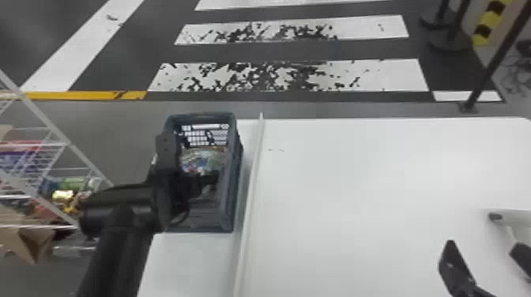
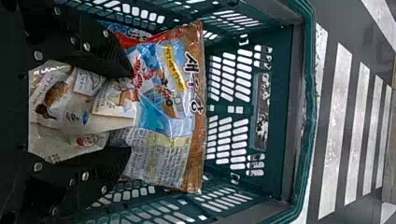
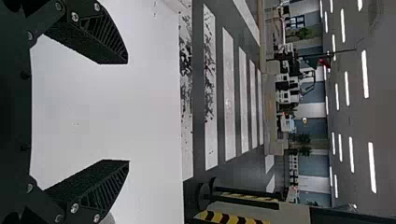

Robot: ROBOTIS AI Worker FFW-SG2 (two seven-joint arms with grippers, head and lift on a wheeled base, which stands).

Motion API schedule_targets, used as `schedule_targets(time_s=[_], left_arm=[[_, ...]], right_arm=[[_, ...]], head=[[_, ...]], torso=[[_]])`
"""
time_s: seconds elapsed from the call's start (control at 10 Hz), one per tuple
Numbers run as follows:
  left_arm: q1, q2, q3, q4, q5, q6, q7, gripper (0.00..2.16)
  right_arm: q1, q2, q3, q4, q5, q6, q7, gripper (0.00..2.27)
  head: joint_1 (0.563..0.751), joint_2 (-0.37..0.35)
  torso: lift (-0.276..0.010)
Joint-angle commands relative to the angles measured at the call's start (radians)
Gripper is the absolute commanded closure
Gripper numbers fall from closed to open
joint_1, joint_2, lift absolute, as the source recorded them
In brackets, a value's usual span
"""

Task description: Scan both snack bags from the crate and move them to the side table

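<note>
In the head view my left gripper [image 1: 207, 179] reaches down into the dark crate [image 1: 231, 197], where colourful packaging [image 1: 203, 160] lies. The left wrist view has the left gripper [image 2: 130, 112] open, its fingers standing apart around a beige snack bag [image 2: 70, 112]. Just past the fingertips lies a blue snack bag [image 2: 170, 93] with a brown edge, inside the green-looking crate [image 2: 282, 112]. The fingers hide some of both bags. My right gripper [image 1: 484, 247] is at the lower right of the head view, above the white table; in its wrist view the right gripper [image 3: 128, 112] is open around nothing.
A raised strip [image 1: 253, 189] runs along the white table [image 1: 355, 189], right beside the crate. A white object with a dark tip [image 1: 496, 216] is at the right edge. Wire shelving [image 1: 59, 144] with goods stands at the left.
</note>
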Motion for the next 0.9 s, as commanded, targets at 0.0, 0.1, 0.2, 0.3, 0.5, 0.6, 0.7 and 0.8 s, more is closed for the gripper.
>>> schedule_targets(time_s=[0.0, 0.1, 0.2, 0.3, 0.5, 0.6, 0.7, 0.8], left_arm=[[-0.004, 0.006, 0.005, 0.022, -0.007, -0.015, 0.01, 1.72], [0.001, 0.004, 0.007, 0.02, -0.005, -0.022, 0.019, 1.89], [0.007, 0.004, 0.008, 0.008, -0.005, -0.034, 0.023, 1.9], [0.019, 0.004, 0.013, -0.008, -0.004, -0.034, 0.023, 1.9], [0.042, 0.003, 0.013, -0.063, -0.001, -0.028, 0.03, 1.9], [0.059, 0.003, 0.011, -0.098, 0.002, -0.028, 0.042, 1.9], [0.075, 0.003, 0.011, -0.135, 0.005, -0.028, 0.057, 1.89], [0.088, 0.004, 0.007, -0.166, 0.007, -0.028, 0.088, 1.89]], right_arm=[[-0.003, 0.0, 0.001, 0.004, -0.006, 0.002, 0.001, 0.18], [-0.003, 0.0, 0.001, 0.006, -0.009, 0.002, 0.001, 0.18], [-0.003, 0.0, 0.003, 0.006, -0.009, 0.002, 0.001, 0.18], [-0.003, 0.0, 0.003, 0.004, -0.009, 0.002, 0.001, 0.18], [0.0, 0.001, 0.003, 0.002, -0.011, 0.002, 0.0, 0.18], [0.001, 0.001, 0.003, 0.002, -0.011, 0.002, -0.002, 0.18], [0.001, 0.001, 0.003, 0.001, -0.012, 0.002, -0.002, 0.18], [0.001, 0.003, 0.004, 0.001, -0.014, 0.002, -0.002, 0.18]], head=[[0.695, 0.155], [0.695, 0.166], [0.695, 0.176], [0.695, 0.179], [0.695, 0.181], [0.695, 0.18], [0.695, 0.179], [0.695, 0.179]], torso=[[-0.029], [-0.029], [-0.029], [-0.029], [-0.029], [-0.029], [-0.029], [-0.029]])
